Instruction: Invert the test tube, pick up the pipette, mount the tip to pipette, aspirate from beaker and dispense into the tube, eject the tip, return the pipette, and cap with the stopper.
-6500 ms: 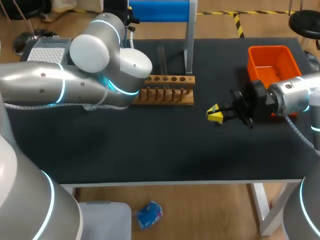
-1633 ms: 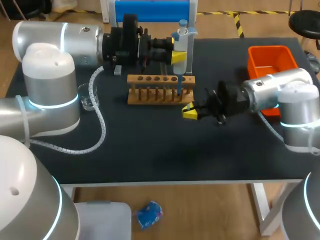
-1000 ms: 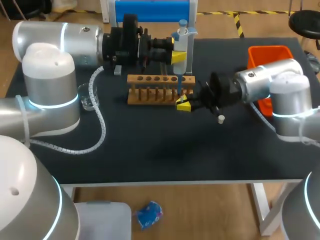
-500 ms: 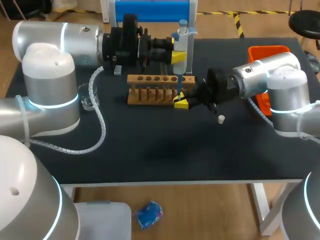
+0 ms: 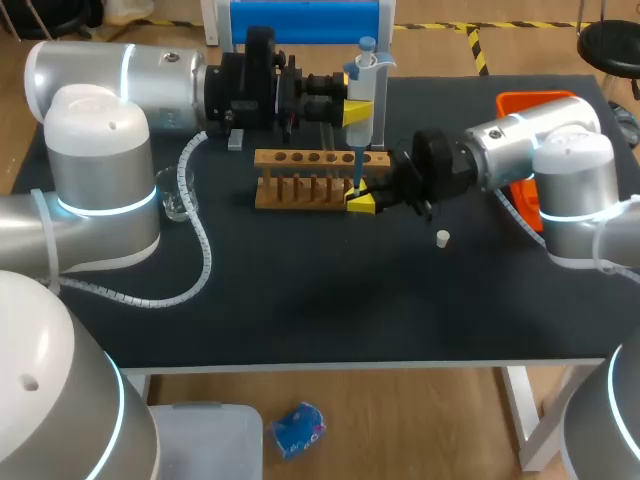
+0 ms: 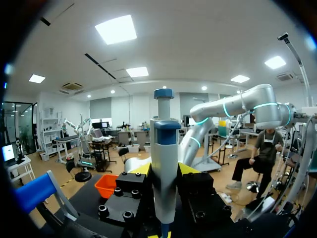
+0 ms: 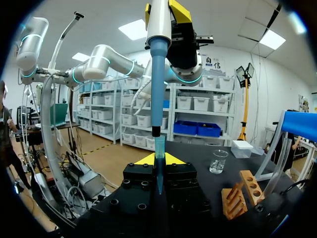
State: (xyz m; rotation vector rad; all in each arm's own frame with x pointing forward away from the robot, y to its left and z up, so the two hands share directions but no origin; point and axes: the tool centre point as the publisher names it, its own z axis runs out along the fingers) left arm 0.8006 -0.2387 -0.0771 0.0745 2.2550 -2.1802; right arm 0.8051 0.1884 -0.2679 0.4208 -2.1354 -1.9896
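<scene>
Right gripper (image 5: 362, 203) closed toward 9 o'clock, jaws pinching tip (image 7: 159, 166) at rack (image 5: 320, 178) 3 o'clock end. Left gripper (image 5: 356, 112) clamped pipette (image 5: 364, 80). We judged tip mounting in hand; aspirating, dispensing, tip ejection, pipette return and stopper (image 5: 441, 237) outstanding.

orange bin (image 5: 516, 99) sits on the dark table (image 5: 300, 300).

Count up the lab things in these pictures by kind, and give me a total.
pipette: 1
pipette tip: 1
wooden tube rack: 1
glass beaker: 1
white stopper: 1
orange bin: 1
blue stand: 1
test tube: 1
white tip box: 1
Total: 9
</scene>
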